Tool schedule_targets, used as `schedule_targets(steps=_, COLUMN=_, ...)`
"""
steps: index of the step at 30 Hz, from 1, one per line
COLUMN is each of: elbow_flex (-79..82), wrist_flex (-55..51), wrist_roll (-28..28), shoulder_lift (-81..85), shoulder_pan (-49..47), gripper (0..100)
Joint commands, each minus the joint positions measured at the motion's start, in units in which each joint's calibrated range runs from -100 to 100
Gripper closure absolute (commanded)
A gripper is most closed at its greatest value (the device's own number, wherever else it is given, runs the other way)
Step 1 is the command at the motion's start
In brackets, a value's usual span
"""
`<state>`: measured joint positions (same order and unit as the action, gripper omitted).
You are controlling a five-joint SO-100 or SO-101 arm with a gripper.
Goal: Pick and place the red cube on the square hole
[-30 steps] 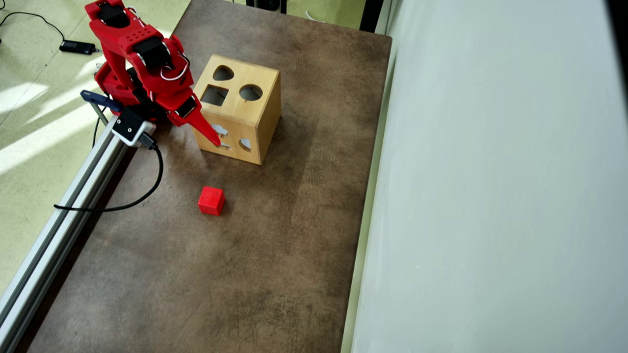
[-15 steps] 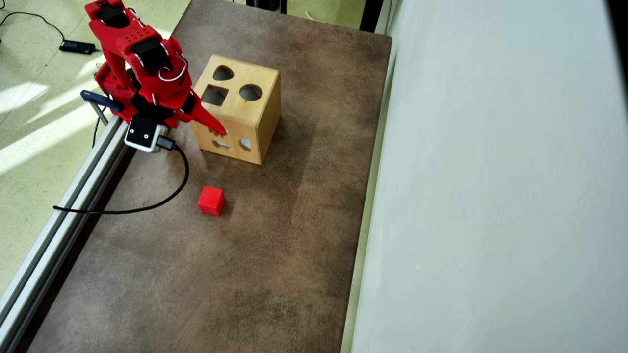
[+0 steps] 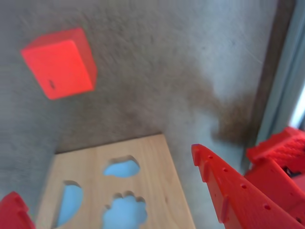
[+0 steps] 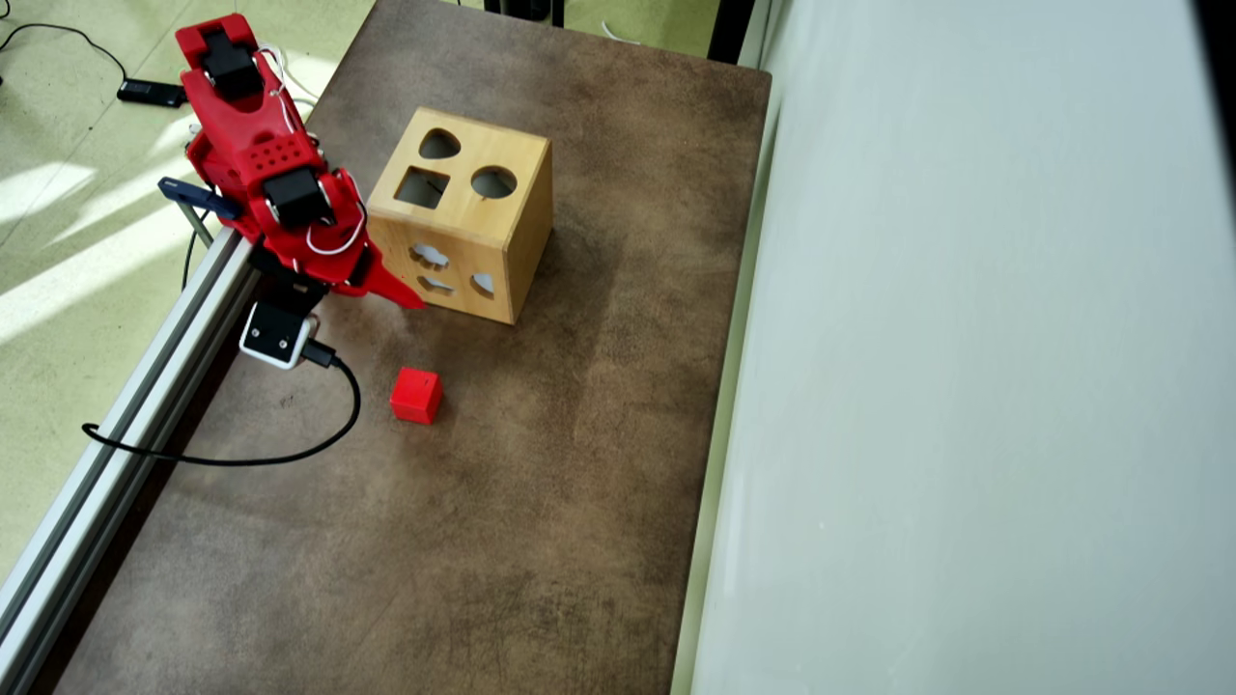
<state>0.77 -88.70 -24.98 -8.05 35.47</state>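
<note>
Overhead view, left to right. An aluminium rail (image 4: 116, 425) borders the brown bench (image 4: 541, 502) on the left, with a black cable (image 4: 290, 449) looping from the wrist camera onto the bench top. The red arm (image 4: 261, 164) reaches from the upper left, and its pincer (image 4: 386, 294) hangs low beside the near-left corner of the wooden box (image 4: 512, 241). In the wrist view the pincer (image 3: 109, 191) stands wide and empty, one finger (image 3: 233, 191) at the right and the tip of the other at the lower-left corner, with the box's side face between them.

The red cube (image 4: 416, 395) rests on the bench in front of the box, apart from both box and pincer; the wrist view shows it at upper left (image 3: 59, 62), clear of the fingers. The square hole (image 4: 422, 187) lies on the box's top face, on the left, below the teardrop cutout (image 4: 439, 145) and beside the round cutout (image 4: 493, 181). A pale wall (image 4: 966, 347) fills the right.

Step in hand, as judged: the approach to the cube, with the grasp not yet made. To do it well, the pincer should clear the box corner, centre over the cube with its fingers square to two opposite faces, and descend with the jaws kept wide before closing. The cube sits slightly rotated, so a wrist turn probably helps, and a square grip would ease later alignment with the hole.
</note>
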Motion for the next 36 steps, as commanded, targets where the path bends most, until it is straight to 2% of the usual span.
schedule_targets(steps=1, elbow_flex=-2.11, wrist_flex=4.22, wrist_roll=-0.39, shoulder_lift=-1.67, shoulder_pan=0.12, gripper=50)
schedule_targets(steps=22, elbow_flex=-2.2, wrist_flex=15.96, wrist_roll=-0.2, shoulder_lift=-10.76, shoulder_pan=-0.77, gripper=50)
schedule_targets(steps=36, elbow_flex=-2.2, wrist_flex=19.34, wrist_roll=0.05, shoulder_lift=-15.6, shoulder_pan=-2.18, gripper=50)
